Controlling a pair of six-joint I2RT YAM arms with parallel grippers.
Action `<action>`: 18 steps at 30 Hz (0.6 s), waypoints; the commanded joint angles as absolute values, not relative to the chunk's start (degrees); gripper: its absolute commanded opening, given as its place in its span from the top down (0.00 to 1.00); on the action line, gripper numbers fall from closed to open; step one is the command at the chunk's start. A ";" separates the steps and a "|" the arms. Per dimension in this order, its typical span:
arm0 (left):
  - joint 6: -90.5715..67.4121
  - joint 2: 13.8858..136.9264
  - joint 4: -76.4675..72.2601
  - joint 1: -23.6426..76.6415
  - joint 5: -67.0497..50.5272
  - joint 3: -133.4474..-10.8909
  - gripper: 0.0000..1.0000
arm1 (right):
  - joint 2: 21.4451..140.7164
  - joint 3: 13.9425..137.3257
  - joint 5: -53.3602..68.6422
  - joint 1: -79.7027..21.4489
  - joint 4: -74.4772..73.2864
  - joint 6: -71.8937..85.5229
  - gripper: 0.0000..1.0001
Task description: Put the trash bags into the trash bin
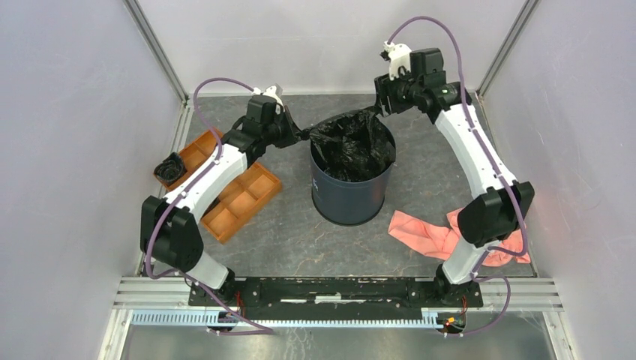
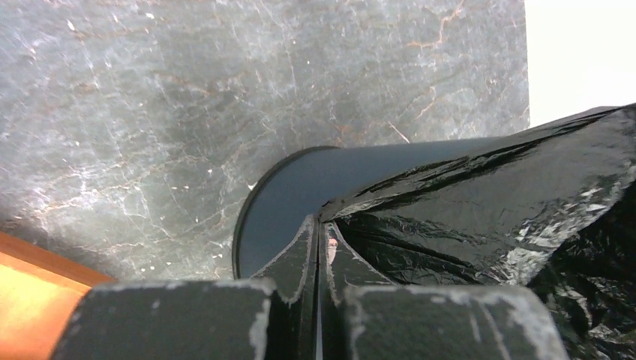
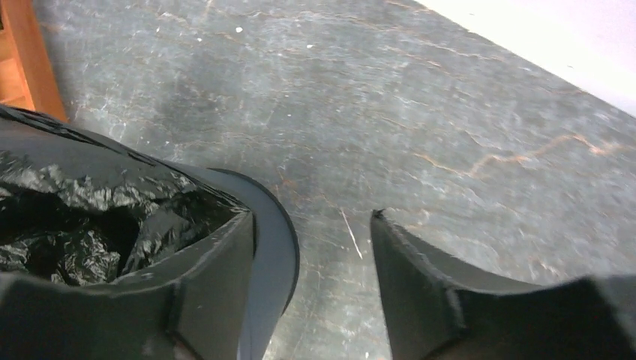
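grey stone table, bin dead centre, a bag bunched in its mouth. left gripper pinches the bag's edge at the rim, right gripper gapes open at the opposite rim. stuffing step, i'd say. next: release, push down, then fetch the wad in the tray.

Left arm and right arm stretched forward, angled inward, left tool pinched tight on trash bag, right tool with fingers spread apart
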State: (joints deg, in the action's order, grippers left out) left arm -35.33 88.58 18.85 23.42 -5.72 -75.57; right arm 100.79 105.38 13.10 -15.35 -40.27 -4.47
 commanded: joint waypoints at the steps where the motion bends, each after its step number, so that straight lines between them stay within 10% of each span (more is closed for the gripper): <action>1: -38.10 87.10 14.58 22.96 -9.46 -72.20 0.98 | 92.99 111.30 4.09 -16.09 -46.57 -3.69 0.34; 18: -38.70 80.46 11.78 23.01 -12.95 -62.27 0.98 | 80.36 104.02 -27.12 -44.63 -54.77 -0.13 0.13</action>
